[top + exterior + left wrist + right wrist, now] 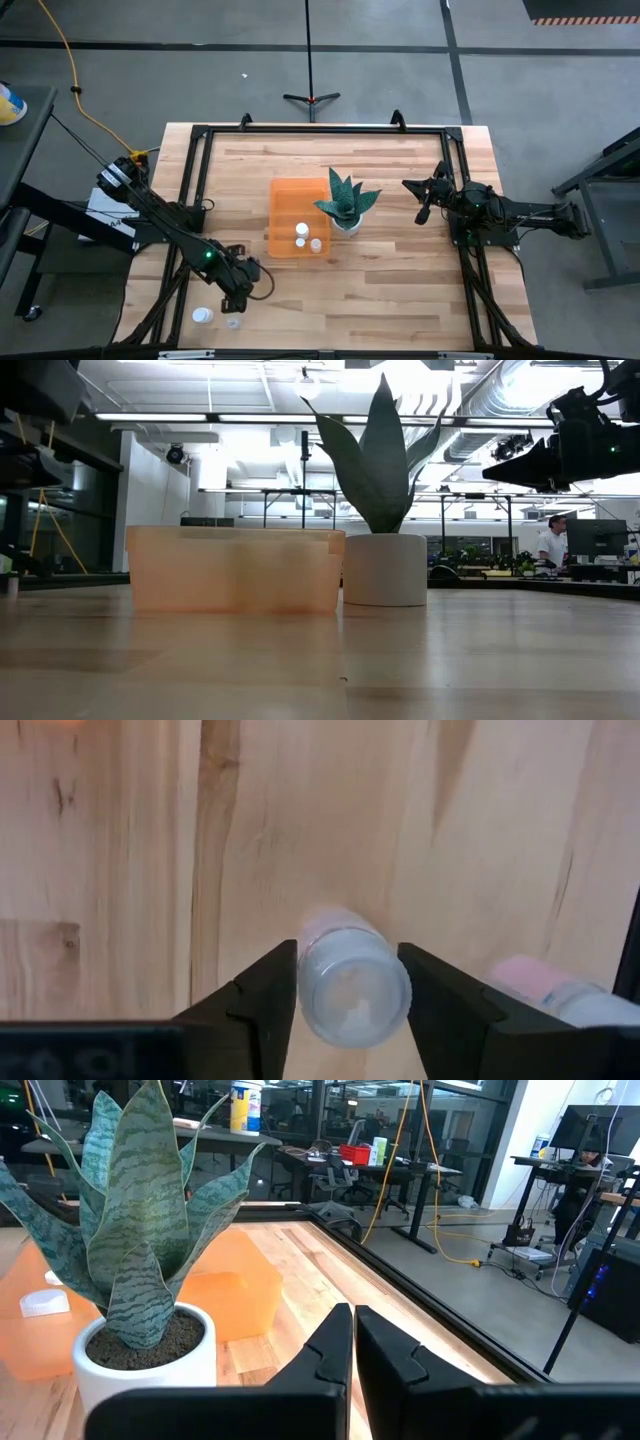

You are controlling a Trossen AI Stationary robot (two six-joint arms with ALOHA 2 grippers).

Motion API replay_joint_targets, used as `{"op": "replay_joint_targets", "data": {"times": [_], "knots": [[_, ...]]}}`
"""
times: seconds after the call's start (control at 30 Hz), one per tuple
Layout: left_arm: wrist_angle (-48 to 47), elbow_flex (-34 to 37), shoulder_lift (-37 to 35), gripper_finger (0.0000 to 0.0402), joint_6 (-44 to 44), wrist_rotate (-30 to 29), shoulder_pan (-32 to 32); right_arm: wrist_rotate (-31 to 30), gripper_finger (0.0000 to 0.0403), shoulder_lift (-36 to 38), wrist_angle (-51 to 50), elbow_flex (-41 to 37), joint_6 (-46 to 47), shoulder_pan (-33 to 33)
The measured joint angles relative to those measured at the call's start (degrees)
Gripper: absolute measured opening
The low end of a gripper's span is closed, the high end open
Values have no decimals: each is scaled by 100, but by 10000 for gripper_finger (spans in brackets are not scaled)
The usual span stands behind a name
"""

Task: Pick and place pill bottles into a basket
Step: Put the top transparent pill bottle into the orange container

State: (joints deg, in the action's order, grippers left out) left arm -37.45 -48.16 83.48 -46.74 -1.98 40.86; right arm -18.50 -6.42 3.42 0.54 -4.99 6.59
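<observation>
Presently a small white, partly translucent pill bottle [352, 988] is bracketed by the two dark fingers of the left tool [348, 1000], low over the pale wooden bench [400, 270] near its front left corner; the fingers are part open on either side of the bottle, so a grip is not yet closed on it, though it cannot be told whether the bottle is lifted clear. Another pill bottle [590, 1005] is seen just beside it, and a white-capped one [203, 315] lies near the bench edge. Three bottles [308, 238] are already lying in the translucent bright orange rectangular basket [285, 200], which stands mid-bench, touching or just beside the white pot with the teal spiky plant [346, 205]. The right tool [353, 1342] is held idle above the right side, its fingers pressed together on nothing. The step in hand is judged to be the grasp; next, a lift and a carry toward the basket would be called for, with release over its open top.
</observation>
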Motion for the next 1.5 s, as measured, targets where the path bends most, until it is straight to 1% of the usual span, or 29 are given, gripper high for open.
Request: {"op": "replay_joint_targets", "data": {"times": [0.1,0.17,0.3,0.37,0.5,0.63,0.7,0.77,0.87,0.97,1.07,1.17,1.3,1.5], "knots": [[-63,-52,-30,185,244,-2,-26,1,6,0,0,0,0,0],[-182,-219,-33,172,424,77,-125,2,5,0,0,0,0,0],[-758,-707,-35,172,681,136,-403,1,7,-2,2,0,1,1],[-1054,-955,-37,180,1016,113,-586,2,7,-2,2,0,0,0],[-1685,-1498,-39,196,1825,-173,-1065,2,5,0,2,0,0,0],[-1918,-1915,-39,184,2561,-466,-1630,2,6,-2,2,0,0,1],[-1918,-2073,-42,177,2857,-503,-1892,2,8,-2,2,0,0,1],[-1884,-2122,-39,175,3168,-503,-2141,2,9,-2,2,0,-10,2],[-1755,-2092,4,185,3565,-564,-2468,2,9,-2,2,0,-27,0],[-1676,-2013,149,195,3675,-657,-2759,2,7,-2,2,0,-37,0],[-1561,-2000,324,195,3839,-649,-2966,0,9,0,2,0,-42,1],[-1277,-2004,521,185,4074,-567,-3081,2,11,-20,2,0,-42,0],[-1284,-2002,833,179,4218,-169,-3085,2,11,-75,0,-2,-42,2],[-1254,-1996,1214,195,4306,124,-3073,6,12,-109,-4,-2,-42,2]]}}
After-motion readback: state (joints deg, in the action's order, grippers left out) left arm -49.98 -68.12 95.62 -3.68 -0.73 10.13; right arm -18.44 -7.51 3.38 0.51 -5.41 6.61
